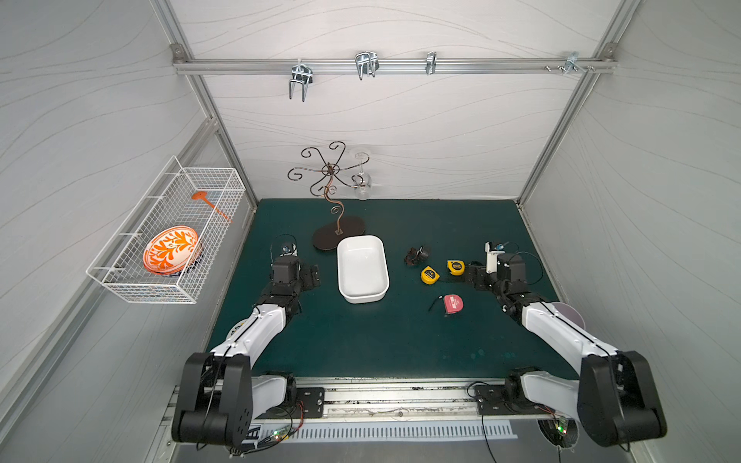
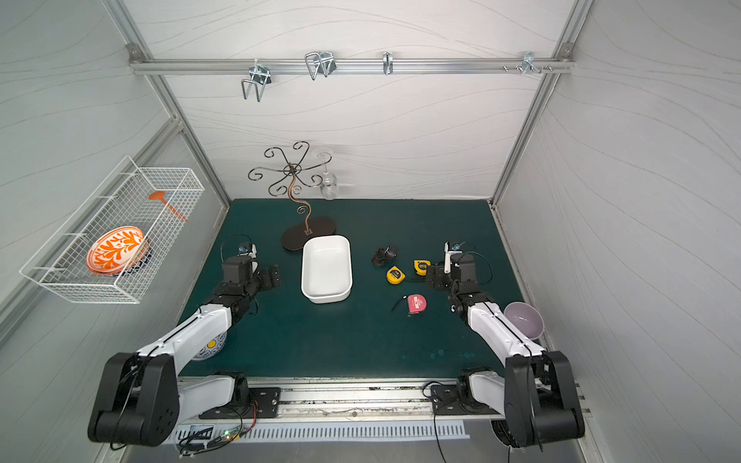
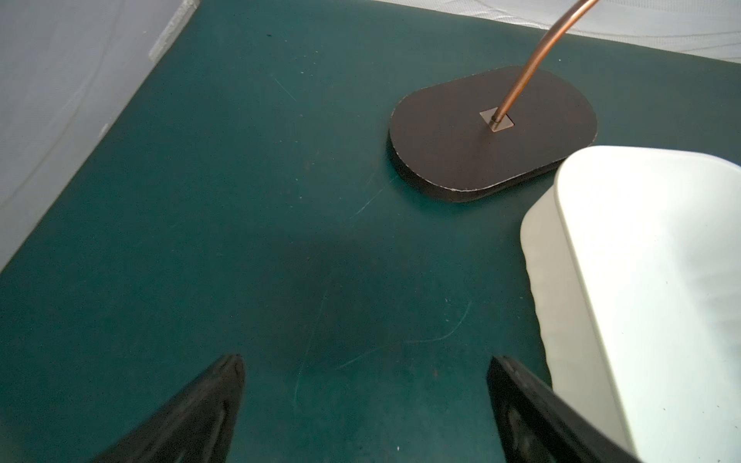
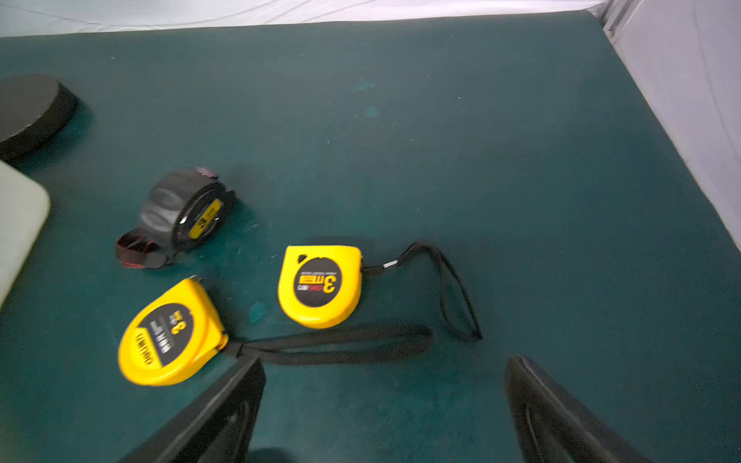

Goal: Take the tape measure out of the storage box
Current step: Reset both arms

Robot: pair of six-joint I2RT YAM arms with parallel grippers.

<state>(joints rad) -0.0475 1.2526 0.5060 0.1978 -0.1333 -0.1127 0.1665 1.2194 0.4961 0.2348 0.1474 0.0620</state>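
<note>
Plainly the box (image 1: 363, 268) sits empty in the middle of the green mat (image 1: 361, 340), its far end just beside the dark base of the wire stand (image 1: 339, 237). All four tape measures lie out on the mat to its right, apart from it: a black tape measure (image 1: 417, 255) nearest the box, a yellow tape measure (image 1: 430, 275) just in front of that, a second yellow tape measure (image 1: 456, 267) further right, and a pink tape measure (image 1: 454, 304) nearer the arms' bases. The left gripper (image 3: 365, 362) hangs low over bare mat beside the box's left wall, jaws spread wide, holding nothing. The right gripper (image 4: 385, 360) is likewise spread and empty, close by the yellow pair. One fingertip (image 4: 250, 371) lies right at the first yellow one's black strap (image 4: 341, 344), though I cannot tell whether it touches.
</note>
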